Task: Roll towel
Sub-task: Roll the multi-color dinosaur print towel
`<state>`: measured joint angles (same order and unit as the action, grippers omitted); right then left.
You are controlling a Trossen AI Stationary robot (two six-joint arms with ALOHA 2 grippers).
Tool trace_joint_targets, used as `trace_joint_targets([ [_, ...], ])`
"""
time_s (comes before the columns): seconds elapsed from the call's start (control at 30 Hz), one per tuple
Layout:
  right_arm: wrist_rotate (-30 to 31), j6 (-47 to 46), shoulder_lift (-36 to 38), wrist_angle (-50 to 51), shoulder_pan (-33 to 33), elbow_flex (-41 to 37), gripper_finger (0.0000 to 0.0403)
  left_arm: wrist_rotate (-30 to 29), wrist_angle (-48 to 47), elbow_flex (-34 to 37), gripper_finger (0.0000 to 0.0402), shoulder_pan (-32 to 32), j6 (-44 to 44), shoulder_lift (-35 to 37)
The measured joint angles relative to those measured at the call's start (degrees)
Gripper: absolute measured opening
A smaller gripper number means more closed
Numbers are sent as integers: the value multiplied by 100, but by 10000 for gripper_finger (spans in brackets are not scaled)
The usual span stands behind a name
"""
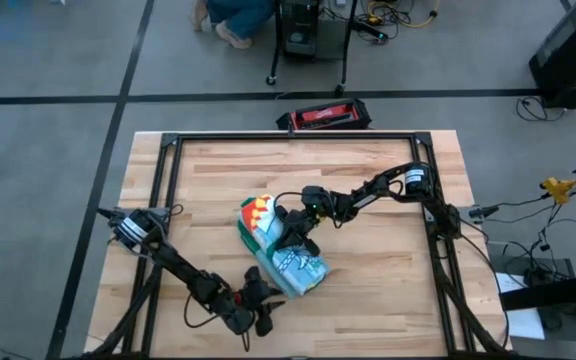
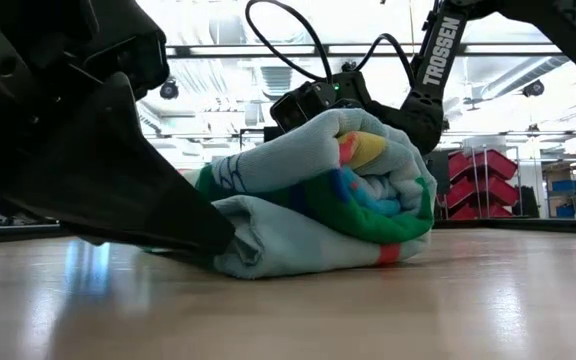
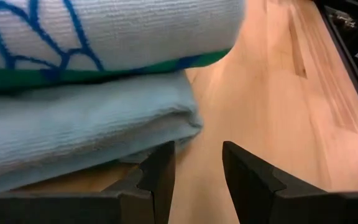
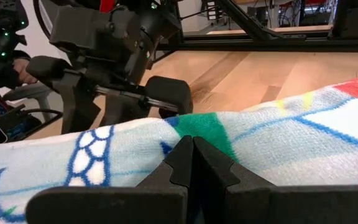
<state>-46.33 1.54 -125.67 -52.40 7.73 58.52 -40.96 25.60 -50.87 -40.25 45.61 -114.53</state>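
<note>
Towel rolled mid-table

High view: the towel (image 1: 286, 252) lies bundled, pale blue with green and red, mid-table (image 1: 388, 290).
Left wrist view: left gripper (image 3: 197, 171) fingers narrowly parted, empty, beside it.
Right wrist view: right gripper (image 4: 192, 163) fingers closed together, pressing the towel.

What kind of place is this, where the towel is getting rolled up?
Probably a robotics lab or workshop: a wooden workbench with a black metal frame, cables and equipment on a grey floor beyond it, and red storage bins on shelving in the background.
</note>
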Motion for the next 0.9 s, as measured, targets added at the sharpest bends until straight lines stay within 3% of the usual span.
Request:
trace_joint_targets([
  [0.2, -2, 0, 0, 2, 0, 0, 0, -47, -386, 0, 118, -27, 30, 272],
  [0.43, -7, 0, 0, 2, 0, 0, 0, -352, -1757, 4, 118, -20, 978, 314],
  [0.57, -7, 1, 0, 0, 0, 0, 0, -960, -1763, 14, 118, -38, 905, 314],
  [0.9, 4, 44, 0, 7, -22, 0, 0, -1265, -1894, 44, 118, -45, 854, 314],
])
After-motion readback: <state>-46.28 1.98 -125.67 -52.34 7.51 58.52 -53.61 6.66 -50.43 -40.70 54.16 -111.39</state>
